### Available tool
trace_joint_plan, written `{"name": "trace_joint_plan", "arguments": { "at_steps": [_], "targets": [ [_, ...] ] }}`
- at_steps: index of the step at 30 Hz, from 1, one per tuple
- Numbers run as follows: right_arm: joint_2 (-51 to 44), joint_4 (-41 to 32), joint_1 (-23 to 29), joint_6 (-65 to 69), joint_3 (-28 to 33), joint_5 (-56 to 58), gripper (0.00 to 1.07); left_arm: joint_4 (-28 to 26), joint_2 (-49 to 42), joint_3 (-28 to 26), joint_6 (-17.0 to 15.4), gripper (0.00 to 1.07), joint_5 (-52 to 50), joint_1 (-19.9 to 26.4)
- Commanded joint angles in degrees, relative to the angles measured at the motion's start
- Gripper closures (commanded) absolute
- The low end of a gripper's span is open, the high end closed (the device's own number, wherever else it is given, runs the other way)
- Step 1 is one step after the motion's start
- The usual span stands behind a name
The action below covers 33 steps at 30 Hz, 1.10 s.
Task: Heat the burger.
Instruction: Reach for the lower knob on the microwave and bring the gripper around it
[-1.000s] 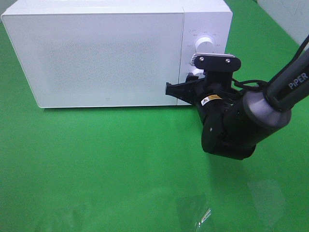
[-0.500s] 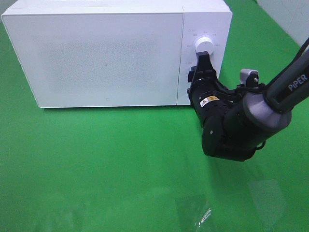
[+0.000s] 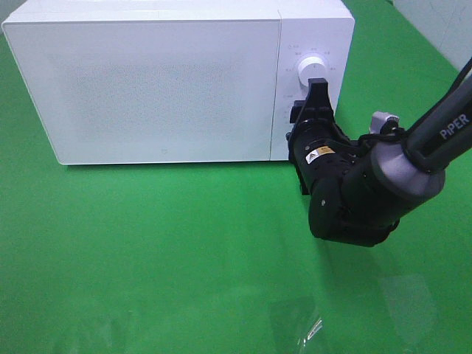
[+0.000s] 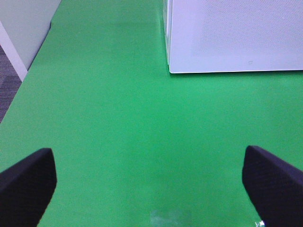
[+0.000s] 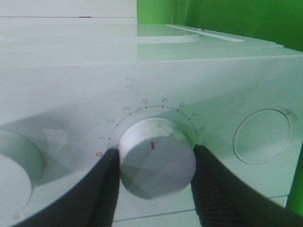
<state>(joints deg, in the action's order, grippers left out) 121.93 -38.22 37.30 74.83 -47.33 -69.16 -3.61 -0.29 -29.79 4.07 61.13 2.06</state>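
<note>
Clasping numbered dial (image 5: 158,165), right hand (image 5: 155,152), contact clear only from wrist view

The microwave (image 3: 162,81) was white with a finely speckled door, the tabletop (image 3: 147,251) plain bright green, the knob (image 5: 157,163) white with a small red mark, and the arm (image 3: 354,195) black with a grey link lettered in white.

Burger: not vis., all cams

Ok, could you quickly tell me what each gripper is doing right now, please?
Left gripper: open, holding nothing.
Right gripper: closed on the numbered dial of the microwave.
</note>
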Motion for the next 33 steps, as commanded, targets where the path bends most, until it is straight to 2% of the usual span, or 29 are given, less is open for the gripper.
{"name": "trace_joint_plan", "arguments": {
  "at_steps": [1,10,13,14,16,17,18,26,33],
  "targets": [
    [-0.6,7.5,-0.6,-2.0,-1.9,-7.4,1.02,0.1,-1.0,0.1,-0.4,0.07,0.1,0.3],
    [-0.6,5.4,-0.6,-6.2,-1.9,-8.2,0.97,0.1,-1.0,0.1,-0.4,0.07,0.1,0.3],
    [-0.6,2.9,-0.6,-6.5,-1.9,-8.2,0.88,0.1,-1.0,0.1,-0.4,0.07,0.1,0.3],
    [-0.6,2.9,-0.6,-6.5,-1.9,-8.2,0.88,0.1,-1.0,0.1,-0.4,0.07,0.1,0.3],
    [-0.6,1.0,-0.6,-6.5,-1.9,-8.3,0.78,0.1,-1.0,0.1,-0.4,0.07,0.1,0.3],
    [-0.6,1.0,-0.6,-6.5,-1.9,-8.3,0.78,0.1,-1.0,0.1,-0.4,0.07,0.1,0.3],
    [-0.7,0.0,-0.6,-6.5,-1.9,-8.3,0.71,0.1,-1.0,0.1,-0.4,0.07,0.1,0.3],
    [-2.5,-1.6,-0.6,-10.5,-1.4,-8.0,0.60,0.1,-1.0,0.1,-0.4,0.07,0.1,0.3],
    [-5.1,-0.7,-0.5,-13.3,1.7,-5.4,0.52,0.1,-1.0,0.1,-0.4,0.07,0.1,0.3]
  ]
}}
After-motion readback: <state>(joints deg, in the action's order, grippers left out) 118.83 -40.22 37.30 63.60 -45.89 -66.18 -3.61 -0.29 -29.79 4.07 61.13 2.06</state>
